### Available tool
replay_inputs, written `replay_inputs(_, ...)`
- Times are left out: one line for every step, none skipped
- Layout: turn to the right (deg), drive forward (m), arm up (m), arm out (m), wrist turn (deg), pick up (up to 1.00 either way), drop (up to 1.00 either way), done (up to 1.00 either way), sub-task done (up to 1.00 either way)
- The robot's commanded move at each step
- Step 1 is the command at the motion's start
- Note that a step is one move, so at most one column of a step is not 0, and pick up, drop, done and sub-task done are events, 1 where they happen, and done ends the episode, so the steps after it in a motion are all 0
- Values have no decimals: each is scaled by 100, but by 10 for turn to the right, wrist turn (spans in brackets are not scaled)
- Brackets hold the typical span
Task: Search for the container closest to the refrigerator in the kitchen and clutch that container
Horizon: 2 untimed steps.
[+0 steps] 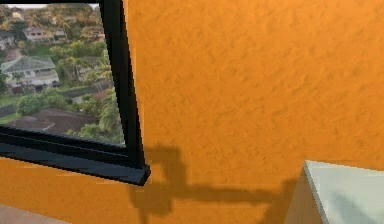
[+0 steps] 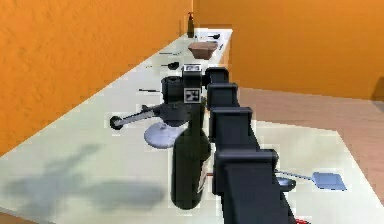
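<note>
Tool [image 2: 140, 108] over desk [image 2: 80, 150], hold can't be told; dark bottle [image 2: 190, 165] stands beside arm [image 2: 245, 160], nearer robot than tool; brown bowl [image 2: 203, 47], poss. target container, well beyond.

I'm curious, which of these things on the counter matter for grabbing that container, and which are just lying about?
Likely part of the job: gripper; dark bottle, grey round dish and, farther along the counter, brown bowl, all possible containers.

Just lying about: spatula; window in the orange wall.
</note>
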Motion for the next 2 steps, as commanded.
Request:
replay_inputs(0, 0, 0, 0, 240, 0, 0, 0, 0)
replay_inputs(0, 0, -14, 0, 0, 0, 0, 0, 0)
